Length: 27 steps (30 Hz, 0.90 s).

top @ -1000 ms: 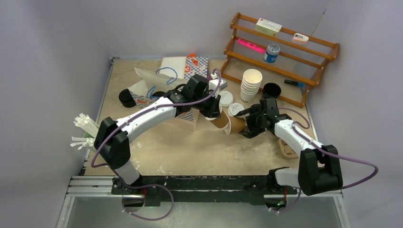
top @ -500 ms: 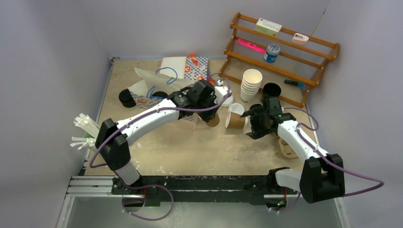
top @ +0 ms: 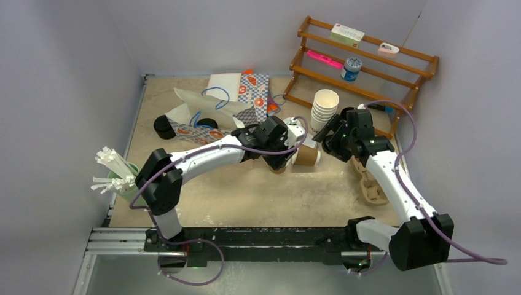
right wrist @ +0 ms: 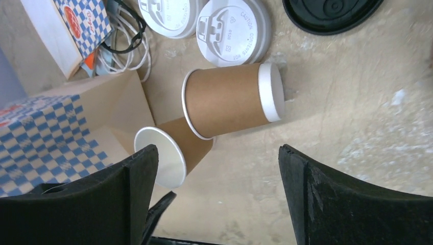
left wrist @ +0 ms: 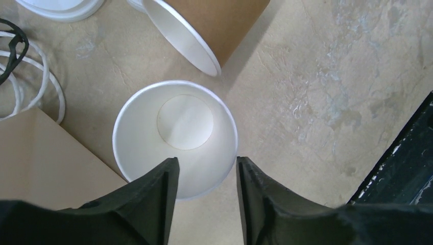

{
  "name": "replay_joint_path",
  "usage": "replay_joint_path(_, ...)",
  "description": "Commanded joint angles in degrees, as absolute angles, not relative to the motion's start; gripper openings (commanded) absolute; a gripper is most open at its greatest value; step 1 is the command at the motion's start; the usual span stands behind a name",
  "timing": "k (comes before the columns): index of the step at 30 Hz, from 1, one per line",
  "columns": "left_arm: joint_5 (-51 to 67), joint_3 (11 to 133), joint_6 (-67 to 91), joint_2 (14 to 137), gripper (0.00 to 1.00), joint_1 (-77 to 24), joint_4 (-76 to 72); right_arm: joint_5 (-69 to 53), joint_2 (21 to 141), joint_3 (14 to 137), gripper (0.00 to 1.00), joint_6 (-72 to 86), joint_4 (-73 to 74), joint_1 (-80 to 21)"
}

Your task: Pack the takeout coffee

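Two brown paper takeout coffee cups are out on the table, both without lids. One stands upright (left wrist: 175, 138) against the cardboard bag, its white inside showing. My left gripper (left wrist: 207, 161) hangs open just above its near rim and holds nothing; in the top view the left gripper (top: 279, 161) covers this cup. The other cup (right wrist: 230, 99) lies on its side next to it, mouth towards the upright cup (right wrist: 168, 148); the top view shows this lying cup (top: 306, 155) too. My right gripper (right wrist: 217, 149) is wide open and empty, raised above both. From above, the right gripper (top: 327, 136) is near the white cup stack.
Two white lids (right wrist: 232, 30) and a black lid (right wrist: 332, 13) lie behind the cups. The checked paper bag (top: 209, 120) lies to the left, a white cup stack (top: 324, 107) and wooden rack (top: 368, 67) behind. A pulp cup carrier (top: 372, 184) sits right, a stirrer holder (top: 113, 169) far left.
My left gripper came down, stood its cup upright and opened off it. My right arm lifted up and back from the lying cup, towards the cup stack.
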<state>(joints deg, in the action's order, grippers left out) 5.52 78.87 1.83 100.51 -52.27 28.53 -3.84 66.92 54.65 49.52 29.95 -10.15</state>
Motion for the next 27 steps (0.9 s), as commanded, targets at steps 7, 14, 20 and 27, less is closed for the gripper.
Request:
replay_joint_path(7, 7.4, 87.8, 4.8, 95.0, 0.57, -52.5, 30.7, 2.8, 70.1, 60.7, 0.73, 36.8, 33.0, -14.1)
replay_joint_path(14, 4.2, 91.8, 7.9, 86.1, 0.57, -51.9, 38.6, 14.4, 81.8, 71.9, 0.64, 36.4, 38.6, -22.3)
replay_joint_path(20, -5.1, 92.0, 8.9, 77.8, 0.61, -49.5, 43.8, 21.3, 89.4, 78.0, 0.65, 39.5, 41.8, -27.6)
replay_joint_path(27, -17.4, 85.2, 9.9, 68.3, 0.68, -48.1, 42.4, 31.3, 99.6, 85.7, 0.69, 42.8, 48.9, -34.3)
